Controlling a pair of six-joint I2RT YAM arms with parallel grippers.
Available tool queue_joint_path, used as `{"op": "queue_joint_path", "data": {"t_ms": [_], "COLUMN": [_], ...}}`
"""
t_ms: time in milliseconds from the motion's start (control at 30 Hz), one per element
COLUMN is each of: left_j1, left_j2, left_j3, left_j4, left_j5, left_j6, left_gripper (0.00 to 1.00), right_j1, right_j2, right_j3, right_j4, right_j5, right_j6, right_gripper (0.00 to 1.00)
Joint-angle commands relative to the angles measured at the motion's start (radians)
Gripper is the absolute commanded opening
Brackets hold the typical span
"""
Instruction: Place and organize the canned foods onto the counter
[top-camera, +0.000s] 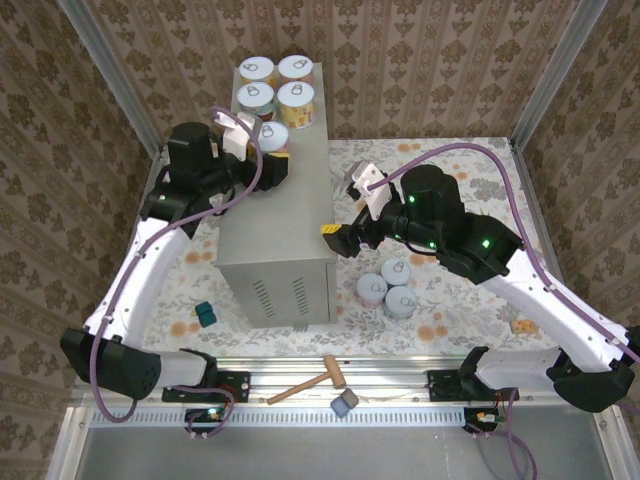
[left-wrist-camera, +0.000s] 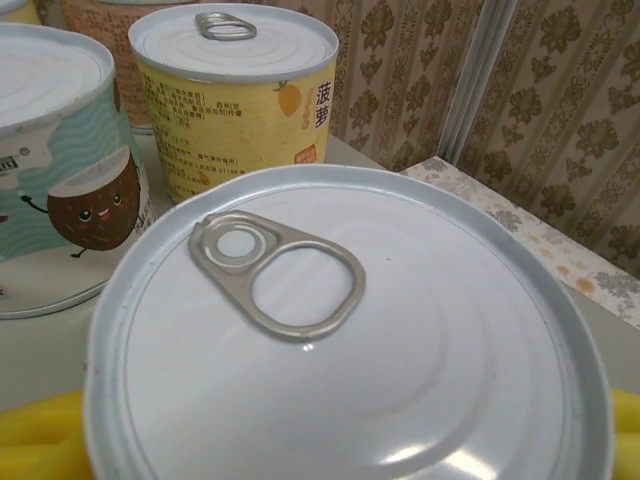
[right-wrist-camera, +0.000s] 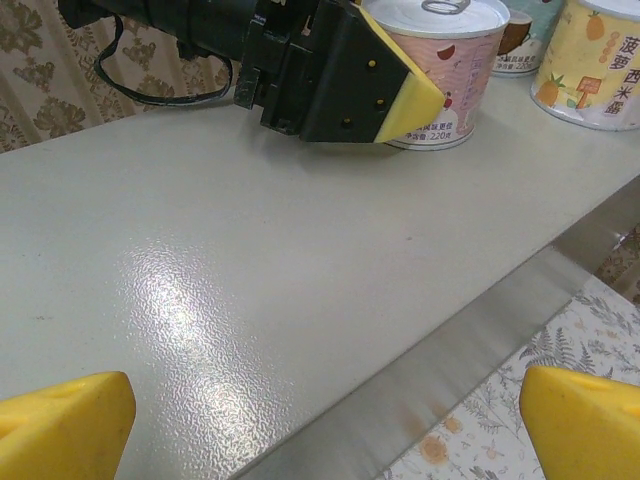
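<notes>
Left wrist view puts the left gripper (left-wrist-camera: 330, 455) astride a small cylindrical can with a silver-white pull-tab lid and a pink label (left-wrist-camera: 350, 330). Its yellow foam pads (left-wrist-camera: 35, 440) show at both lower corners, hard by the lid's rim. In the right wrist view one pad lies against the label, yet whether the fingers squeeze the can or merely flank it I cannot tell. The can stands upright on the tall beige-grey metal box that serves as the counter (top-camera: 285, 215), just in front of a square block of four cans (top-camera: 257, 97) at the far end. Nearest it are a yellow pineapple-labelled can (left-wrist-camera: 240, 100) and a teal can with a cartoon coconut (left-wrist-camera: 55, 170). The right gripper (top-camera: 338, 240) hangs empty over the counter's right edge, its jaws wide apart. Three more cans (top-camera: 397, 272) stand on the floral-patterned floor (top-camera: 450, 320) to the right of the box. I judge this to be the placing of the fifth can. The next move calls for a shift of the can to the left, into line with the teal can, and a clean let-go, then a turn to the floor cans.
</notes>
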Motion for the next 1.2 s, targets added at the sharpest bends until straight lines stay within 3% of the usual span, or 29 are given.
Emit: {"op": "queue_joint_path", "data": {"t_ms": [0, 500, 1167], "left_j1": [-0.001, 0.044, 0.091], "left_j2": [-0.038, -0.132, -0.026], "left_j3": [0.016, -0.045, 0.002], "left_j4": [0.028, -0.019, 0.039], "left_j5": [-0.014, -0.045, 0.022], "left_j6": [0.002, 0.033, 0.032], "left_gripper": [0.75, 0.72, 0.74], "right_j1": [-0.007, -0.005, -0.002], "right_j2": [-0.019, 0.042, 0.088], "right_j3": [-0.011, 0.047, 0.084], "right_j4": [0.031, 0.043, 0.046], "right_j5": [-0.011, -0.067, -0.087], "right_j6": [0.005, 0.009, 0.026], "right_gripper": [1.00, 1.00, 1.00]}}
